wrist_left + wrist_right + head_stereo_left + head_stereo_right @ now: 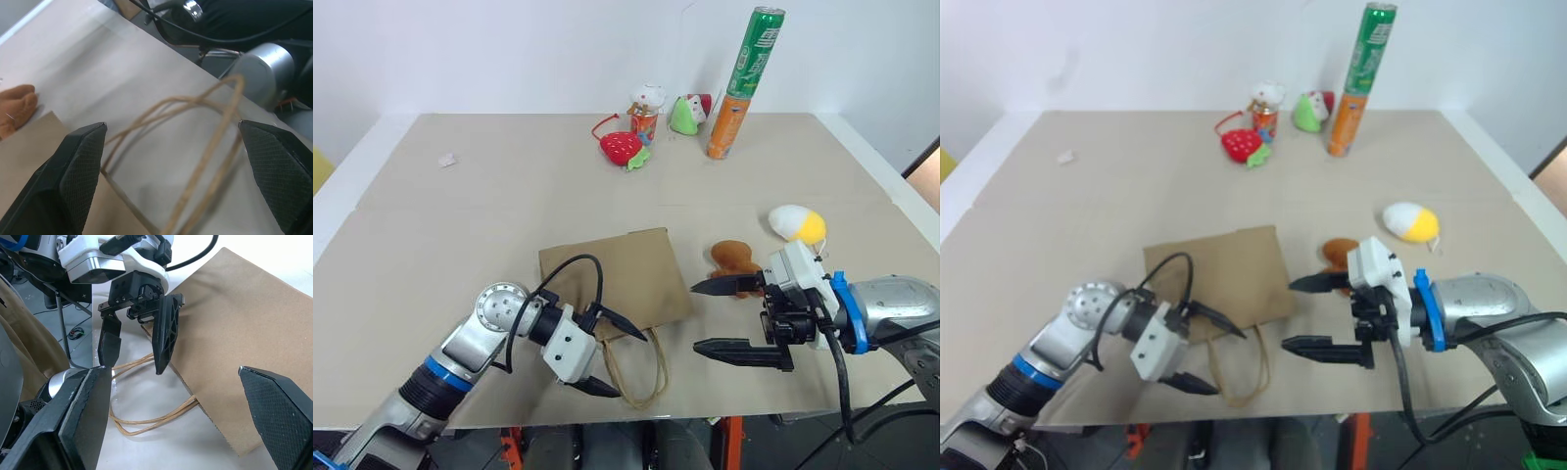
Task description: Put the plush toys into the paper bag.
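Handles [636, 377] of the bag [612, 277], flat on the desk [460, 225], sat between your released left gripper [607, 355], and they could slip or drag the bag shut, while the right gripper [720, 318], also released, hung beside the bear [734, 258], egg [798, 223] beyond.

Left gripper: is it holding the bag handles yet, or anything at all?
Nothing is held. The left gripper is open, its jaws either side of the bag's handles without closing on them. The right gripper is open and empty too.
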You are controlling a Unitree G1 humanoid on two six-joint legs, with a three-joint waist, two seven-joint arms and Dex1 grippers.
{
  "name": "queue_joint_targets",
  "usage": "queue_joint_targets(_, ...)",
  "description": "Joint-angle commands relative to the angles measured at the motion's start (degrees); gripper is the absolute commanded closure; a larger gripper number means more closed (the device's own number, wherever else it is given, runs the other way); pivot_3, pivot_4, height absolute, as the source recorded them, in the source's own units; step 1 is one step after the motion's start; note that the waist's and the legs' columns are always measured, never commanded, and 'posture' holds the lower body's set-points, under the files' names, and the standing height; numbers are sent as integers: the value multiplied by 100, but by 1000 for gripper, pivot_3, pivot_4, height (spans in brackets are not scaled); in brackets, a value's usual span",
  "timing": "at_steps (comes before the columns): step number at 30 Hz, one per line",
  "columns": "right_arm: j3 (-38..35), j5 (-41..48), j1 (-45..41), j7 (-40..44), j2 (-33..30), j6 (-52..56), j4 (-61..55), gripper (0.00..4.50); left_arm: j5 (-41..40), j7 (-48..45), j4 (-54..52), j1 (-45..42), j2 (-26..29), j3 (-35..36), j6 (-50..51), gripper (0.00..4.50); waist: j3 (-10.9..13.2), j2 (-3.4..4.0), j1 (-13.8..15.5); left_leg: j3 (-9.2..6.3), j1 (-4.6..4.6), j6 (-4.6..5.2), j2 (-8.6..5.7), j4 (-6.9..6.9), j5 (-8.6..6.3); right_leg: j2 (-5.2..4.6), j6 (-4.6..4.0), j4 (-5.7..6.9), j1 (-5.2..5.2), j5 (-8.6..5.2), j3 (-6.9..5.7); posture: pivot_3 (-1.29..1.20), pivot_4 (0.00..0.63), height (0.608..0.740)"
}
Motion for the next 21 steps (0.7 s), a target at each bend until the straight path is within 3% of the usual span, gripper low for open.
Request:
queue_joint_targets(1,-91,61,-8,-71,20,-21,-170,0,116,98,93,-191,-104,-72,-26,56,0,0,0,0,0,0,0,0,0,0,0,0,0,1,0,0,150,740)
queue_joint_targets(7,-108,69,26,-127,15,-28,-204,0,112,18,254,-333,-246,-154,-90,56,0,0,0,0,0,3,0,5,2,0,0,0,0,7,1,0,150,740)
queue_joint_targets(8,-115,61,34,-122,9,-36,-198,0,92,15,264,-365,-273,-146,-108,560,0,0,0,0,0,3,0,5,2,1,0,0,1,7,1,0,150,740)
queue_joint_targets(9,-120,56,42,-123,5,-40,-200,0,40,-3,253,-388,-287,-133,-93,748,0,0,0,0,0,3,0,5,2,1,-1,0,1,7,1,0,150,740)
queue_joint_targets(13,-149,36,85,-118,-13,-54,-192,0,-211,-1,107,-446,-258,27,68,2733,-1,0,0,0,0,3,0,6,2,1,0,0,1,7,2,0,150,740)
queue_joint_targets(14,-165,17,113,-102,-22,-71,-172,0,-323,22,50,-461,-236,110,154,3003,0,0,-1,0,0,3,0,5,2,1,0,0,1,7,1,0,150,740)
queue_joint_targets(17,-212,-55,197,-95,-45,-112,-122,0,-694,205,-123,-497,-228,423,533,4356,0,0,-2,-1,0,3,1,6,2,1,0,0,1,7,1,0,150,740)
queue_joint_targets(21,-287,-144,243,-106,-73,-137,-1,0,-997,589,-205,-639,-282,890,938,4457,-1,0,-2,-1,0,4,1,9,2,2,4,0,2,10,2,0,150,740)
